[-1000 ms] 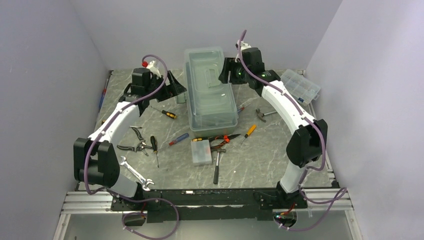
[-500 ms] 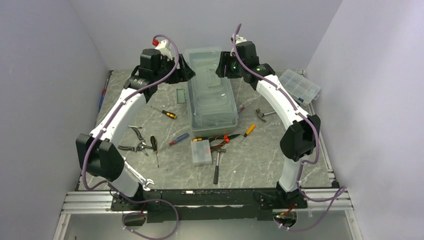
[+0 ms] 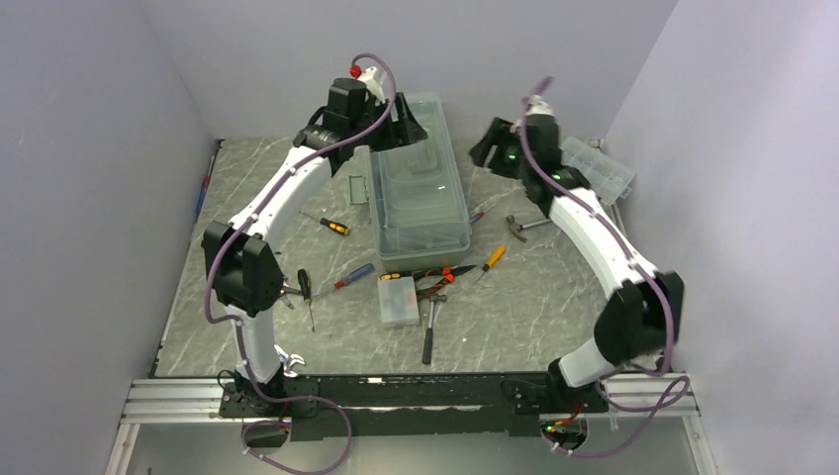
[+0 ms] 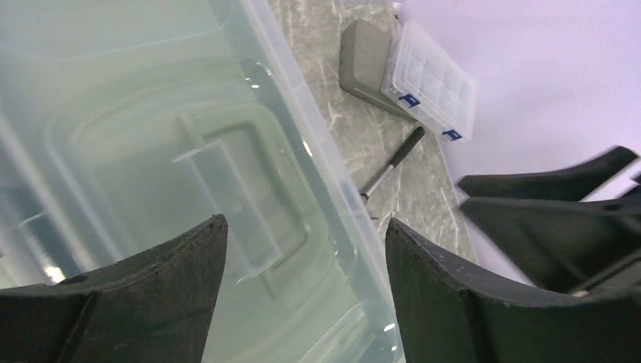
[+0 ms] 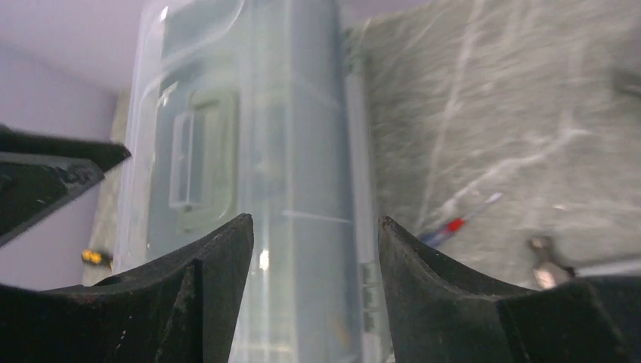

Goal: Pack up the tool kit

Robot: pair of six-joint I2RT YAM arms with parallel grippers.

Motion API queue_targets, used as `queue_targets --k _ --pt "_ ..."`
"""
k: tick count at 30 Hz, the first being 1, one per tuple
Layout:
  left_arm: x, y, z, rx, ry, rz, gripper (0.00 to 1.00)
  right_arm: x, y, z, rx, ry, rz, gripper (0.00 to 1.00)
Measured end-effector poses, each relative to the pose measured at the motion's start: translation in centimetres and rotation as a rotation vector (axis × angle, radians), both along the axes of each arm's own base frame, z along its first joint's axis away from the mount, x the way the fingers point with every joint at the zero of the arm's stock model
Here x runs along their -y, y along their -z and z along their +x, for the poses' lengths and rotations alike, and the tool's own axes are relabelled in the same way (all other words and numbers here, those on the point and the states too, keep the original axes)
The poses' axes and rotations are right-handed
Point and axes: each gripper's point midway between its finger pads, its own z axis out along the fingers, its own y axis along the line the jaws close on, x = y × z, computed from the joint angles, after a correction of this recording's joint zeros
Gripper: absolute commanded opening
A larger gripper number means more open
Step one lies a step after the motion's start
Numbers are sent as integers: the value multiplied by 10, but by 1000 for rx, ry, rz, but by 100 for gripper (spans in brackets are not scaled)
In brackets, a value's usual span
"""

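Marbled tabletop (image 3: 554,297) carries the tool kit (image 3: 416,188), lid down. Before it screwdrivers (image 3: 353,275), pliers (image 3: 265,289) and a hammer (image 3: 429,332) lie unpacked; nothing looks stowed. My left gripper (image 4: 302,227) and right gripper (image 5: 315,223) hang at its far end, jaws apart, empty.

The grey marbled counter (image 3: 534,297) is strewn with hand tools. At upper right a flat clear compartment organizer (image 3: 597,170) with blue latches lies by the wall. Left of it, a small hammer (image 3: 516,228) rests mid-right. An orange-handled screwdriver (image 3: 495,257) lies near the centre, beside what look like red-handled pliers (image 3: 432,285). A small translucent case (image 3: 399,300) sits just left of a black-handled hammer (image 3: 429,332). Further left lie a red-and-blue screwdriver (image 3: 353,276), a black-handled screwdriver (image 3: 306,292) and a yellow-and-black one (image 3: 331,225). A wrench (image 3: 290,360) shows at lower left.
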Motion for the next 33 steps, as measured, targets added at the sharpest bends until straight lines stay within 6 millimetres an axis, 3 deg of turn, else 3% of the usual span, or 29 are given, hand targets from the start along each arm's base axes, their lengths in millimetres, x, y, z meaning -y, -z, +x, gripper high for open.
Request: queue_targets --k 3,6,9,13,15,19,22,27,30,33 --pt "13 3 6 -16 6 -14 78 52 -28 -5 81 131 56 64" --pt "27 11 12 -38 11 -10 77 81 -55 -6 167 201 92 64" --pt "39 21 20 -67 8 0 77 86 -64 -8 204 207 116 65" --pt "47 31 22 -99 -10 17 80 84 -52 -9 178 191 127 66" --pt "45 31 21 -92 -25 18 82 82 -45 -7 158 172 130 68" --pt "31 23 -1 -71 -45 28 86 63 -22 4 94 64 138 79" --pt "4 5 -10 -36 -82 62 89 41 7 12 15 -57 148 90" --pt "-52 -22 -9 32 -166 97 92 -2 51 2 -119 -232 135 89" --pt "-84 -14 -9 18 -212 128 91 -21 50 -6 -120 -301 132 87" --pt "-96 16 -10 -41 -222 164 85 -35 46 -13 -109 -357 133 84"
